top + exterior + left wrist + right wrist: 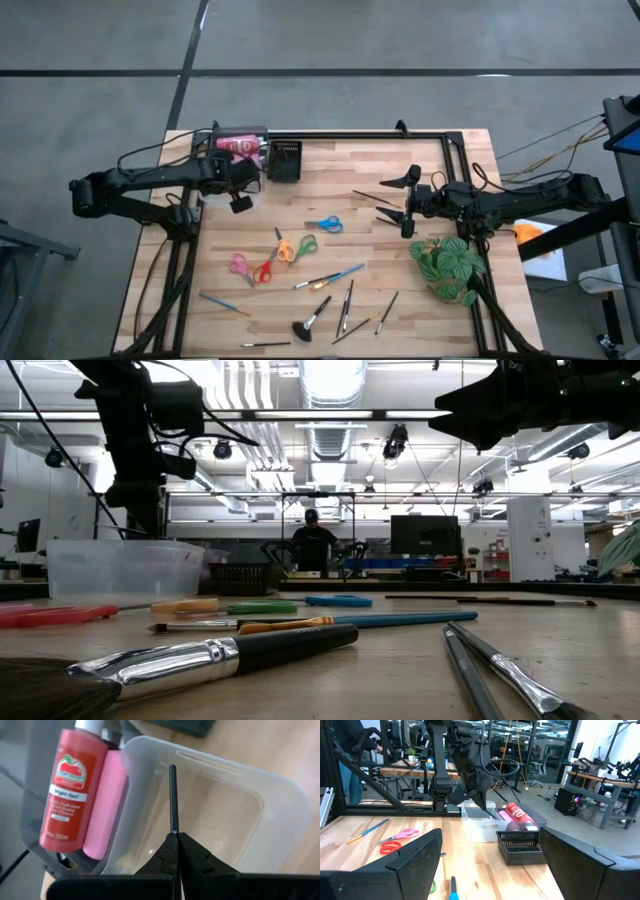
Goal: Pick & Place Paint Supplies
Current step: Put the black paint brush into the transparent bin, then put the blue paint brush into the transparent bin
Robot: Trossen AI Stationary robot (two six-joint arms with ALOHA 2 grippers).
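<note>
Overhead, left gripper pinched shut on black brush, clear tub just beyond its jaws, right gripper spread wide, holding nothing

Bare wood up top, a crowded patch lower down

The table is bare at the top, to the right of the black basket. Scissors and brushes are spread over the near part. The left gripper hangs over the clear tub.

Red bottle, pink bottle, black brush, perhaps frosted clear tub.
</note>
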